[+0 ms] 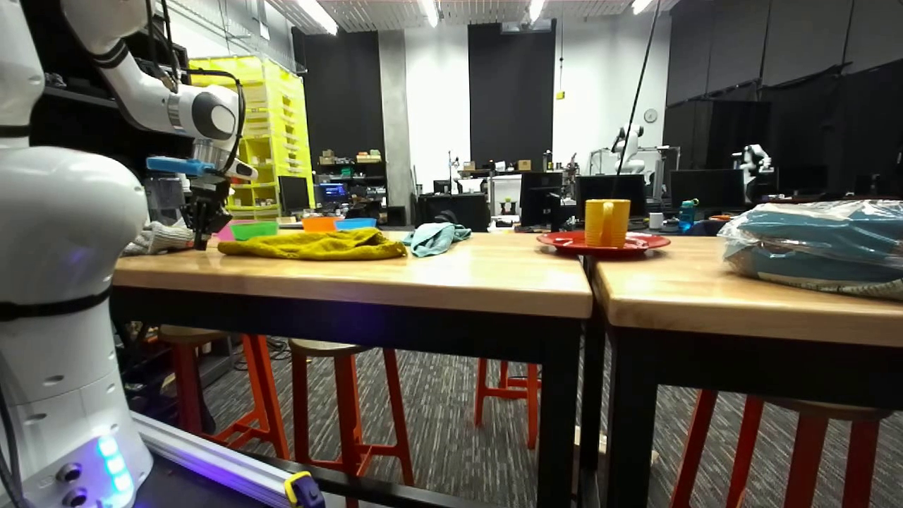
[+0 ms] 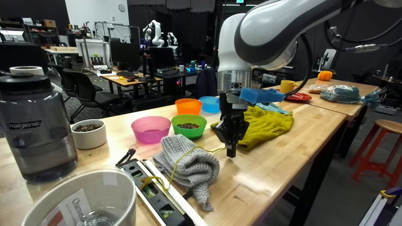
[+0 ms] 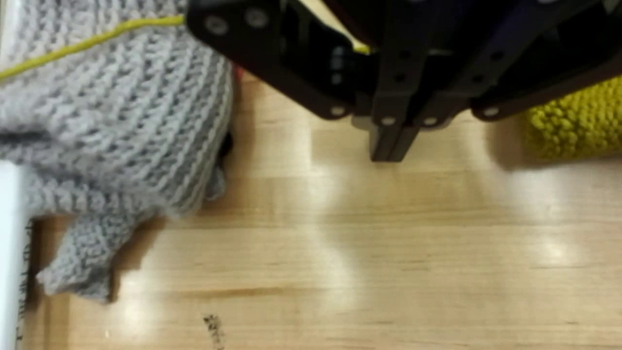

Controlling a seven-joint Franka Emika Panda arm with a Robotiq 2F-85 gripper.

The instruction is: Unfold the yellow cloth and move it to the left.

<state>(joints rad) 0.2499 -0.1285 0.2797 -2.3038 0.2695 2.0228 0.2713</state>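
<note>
We look over two long tables (image 2: 263, 175) with pale wooden tops and black frames, set end to end, and above them a white and dark-grey robot arm (image 2: 263, 37) bends so that its wrist points down. In both exterior views we find a bulky teal bundle (image 1: 818, 243) in clear plastic, well apart from the arm's wrist. The mustard-yellow knitted cloth (image 2: 267, 127) lies rumpled and folded over on the tabletop, and we see only part of it at the right edge of the wrist view. A long black spirit level (image 2: 157, 202) lies flat, and a folded light-grey knitted cloth (image 2: 191, 160) rests just beside it. We make out a translucent grey, black-lidded water bottle (image 2: 37, 131), upright, and a glossy round red plate (image 1: 638, 242) near where the tables meet. The black two-fingered gripper (image 3: 388, 150) hangs between the grey cloth and the mustard one, just beside the latter, its jaws drawn fully together, finger against finger; we cannot tell whether the tips touch the wood. Beside the mustard cloth lies a small crumpled teal-grey cloth (image 1: 434, 238). Grouped together stand a round pink plastic bowl (image 2: 149, 137), a green bowl (image 2: 188, 133) with dark bits (image 2: 188, 125) inside, an orange bowl (image 2: 188, 110) and a blue bowl (image 2: 209, 108). A cylindrical yellow mug (image 1: 608, 222) stands upright on the plate. Last, a thin yellow strand (image 3: 87, 43) crosses the level and the grey cloth and runs behind the gripper, where we lose sight of it.
</note>
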